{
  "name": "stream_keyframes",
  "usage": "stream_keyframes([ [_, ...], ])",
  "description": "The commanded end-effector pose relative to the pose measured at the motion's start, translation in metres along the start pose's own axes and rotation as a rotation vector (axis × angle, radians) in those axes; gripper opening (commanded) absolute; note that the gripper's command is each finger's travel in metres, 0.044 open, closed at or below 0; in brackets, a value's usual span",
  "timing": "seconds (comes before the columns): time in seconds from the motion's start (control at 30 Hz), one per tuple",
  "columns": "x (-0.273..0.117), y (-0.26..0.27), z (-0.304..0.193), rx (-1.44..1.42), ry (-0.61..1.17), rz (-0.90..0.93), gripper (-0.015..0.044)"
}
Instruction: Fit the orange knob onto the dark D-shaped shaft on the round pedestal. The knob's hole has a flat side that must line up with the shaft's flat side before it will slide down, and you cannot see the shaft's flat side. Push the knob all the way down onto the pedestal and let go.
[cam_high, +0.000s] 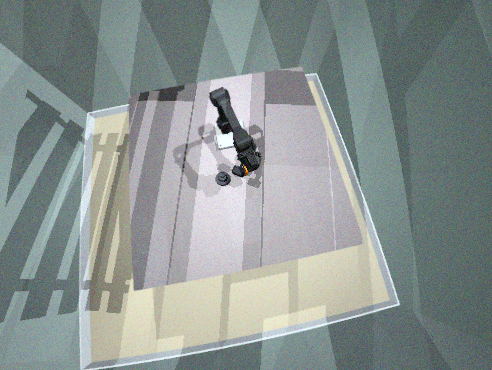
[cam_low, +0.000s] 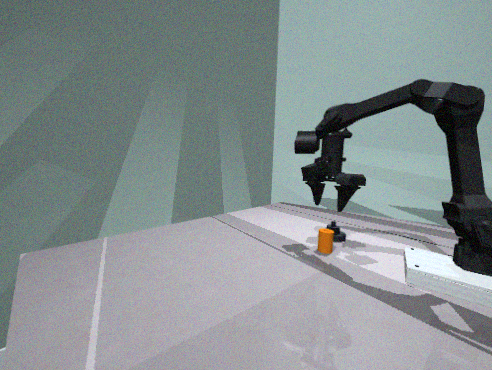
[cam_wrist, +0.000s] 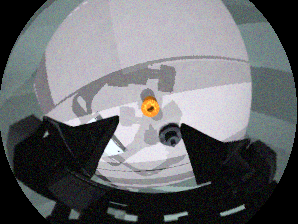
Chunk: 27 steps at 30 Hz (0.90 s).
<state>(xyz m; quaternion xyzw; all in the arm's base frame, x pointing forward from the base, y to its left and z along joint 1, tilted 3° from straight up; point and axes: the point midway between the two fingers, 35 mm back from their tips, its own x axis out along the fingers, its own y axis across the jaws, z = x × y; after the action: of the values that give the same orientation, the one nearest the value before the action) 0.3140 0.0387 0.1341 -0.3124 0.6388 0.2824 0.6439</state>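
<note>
The orange knob (cam_high: 246, 170) (cam_low: 325, 241) (cam_wrist: 150, 107) stands upright on the table beside the pedestal, its hole facing up; in the top view the arm covers part of it. The round dark pedestal (cam_high: 223, 178) (cam_low: 339, 235) (cam_wrist: 169, 135) stands close to the knob, with its bare shaft pointing up. The shaft's flat side cannot be made out. My gripper (cam_low: 329, 207) (cam_wrist: 150, 122) is wide open and empty, pointing down, well above the knob and pedestal. In the wrist view the knob shows just beyond the line between the fingertips, and the pedestal lies near the right fingertip.
The white base plate (cam_high: 225, 141) (cam_low: 425, 272) lies under the arm's foot, on the arm's side of the pedestal. The table (cam_high: 300, 200) (cam_low: 175, 300) carries several dark shadow bands. A pale rimmed floor area (cam_high: 260, 305) surrounds the table.
</note>
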Motion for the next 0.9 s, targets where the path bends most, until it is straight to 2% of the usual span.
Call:
stream_keyframes([
  [0.0,0.0010,-0.0001,-0.0010,0.002,0.016,0.001,0.0440],
  [0.1,0.0009,-0.0001,-0.0010,0.069,0.016,0.000,0.0440],
  [0.43,0.0009,-0.0003,-0.0010,0.986,0.015,-0.006,0.0440],
  [0.87,0.0009,-0.0026,-0.0014,1.066,0.015,-0.007,0.0440],
])
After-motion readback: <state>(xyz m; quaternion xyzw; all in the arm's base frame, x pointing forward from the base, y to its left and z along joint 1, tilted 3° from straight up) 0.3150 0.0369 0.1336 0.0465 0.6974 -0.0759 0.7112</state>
